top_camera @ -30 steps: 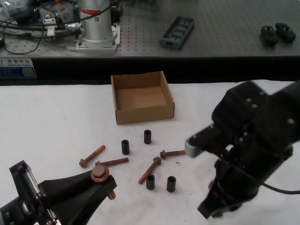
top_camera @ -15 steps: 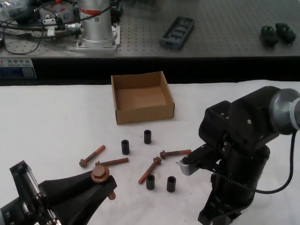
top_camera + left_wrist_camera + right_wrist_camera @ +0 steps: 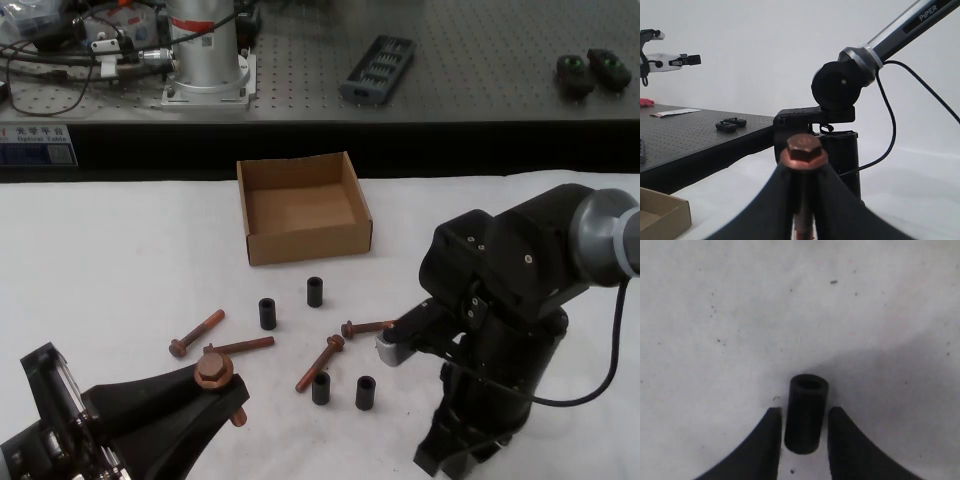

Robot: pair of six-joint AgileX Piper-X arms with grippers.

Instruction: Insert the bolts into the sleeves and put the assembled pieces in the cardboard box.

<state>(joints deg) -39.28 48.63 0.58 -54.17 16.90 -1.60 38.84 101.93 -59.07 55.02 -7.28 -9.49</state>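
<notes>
While low — right gripper point(image 3: 804, 411) (astride sleeve point(image 3: 806, 426))

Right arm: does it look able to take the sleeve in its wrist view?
Probably yes: the sleeve sits between the right gripper's open fingers, one on each side, with nothing else on the white cover around it.

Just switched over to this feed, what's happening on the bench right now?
The left hand holds a bolt, head up. The right hand is down at the white cloth, open around a sleeve, seemingly not yet gripping it. More bolts and sleeves lie loose near the cardboard box; nothing is joined yet.
</notes>
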